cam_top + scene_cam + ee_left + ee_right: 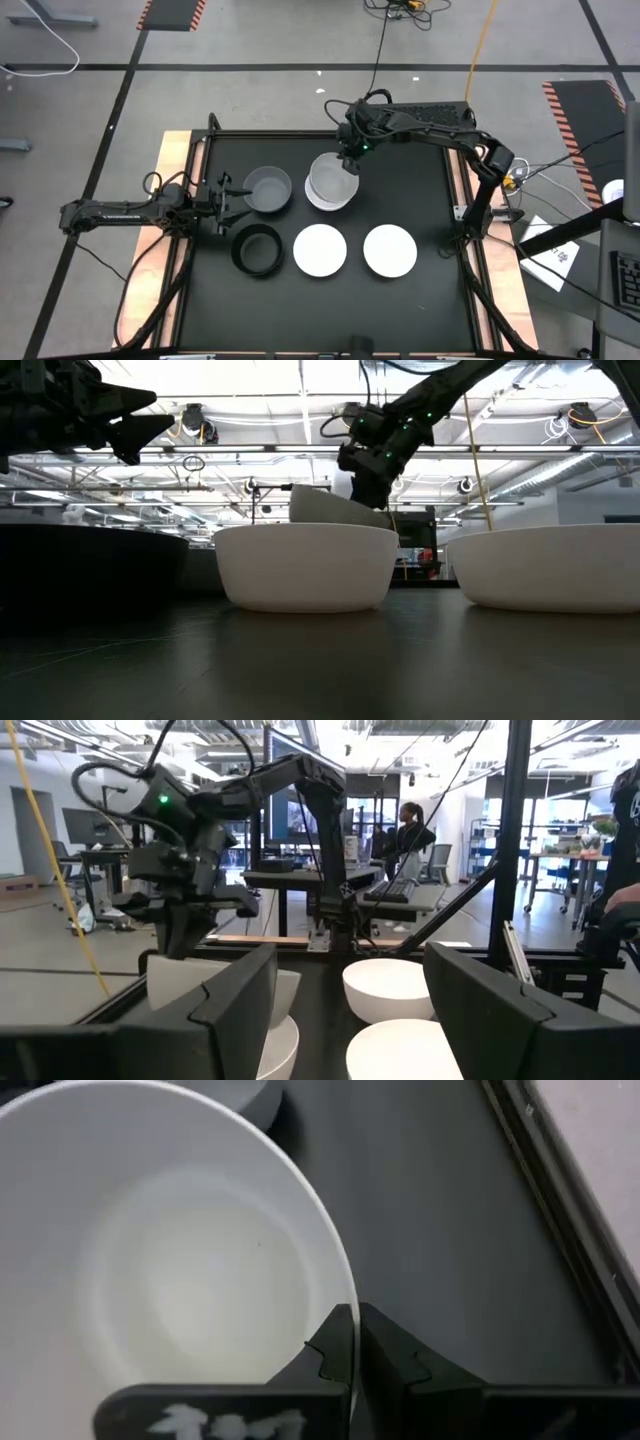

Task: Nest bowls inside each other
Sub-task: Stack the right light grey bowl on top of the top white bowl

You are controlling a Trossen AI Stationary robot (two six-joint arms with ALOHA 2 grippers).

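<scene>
At the desk's left edge the left gripper hovers with its fingers spread and nothing between them, just beside the grey bowl. The black bowl sits near it, toward the front. Next along the front row stand two white bowls, one mid-desk and another to its right, apart from each other. Behind them, the right gripper is clenched on the rim of a pale-insided bowl, held tilted in a white bowl below it. The step in hand looks like seating this bowl in that one. Next, it likely needs lowering level until it sits flush, then the rim let go.
</scene>
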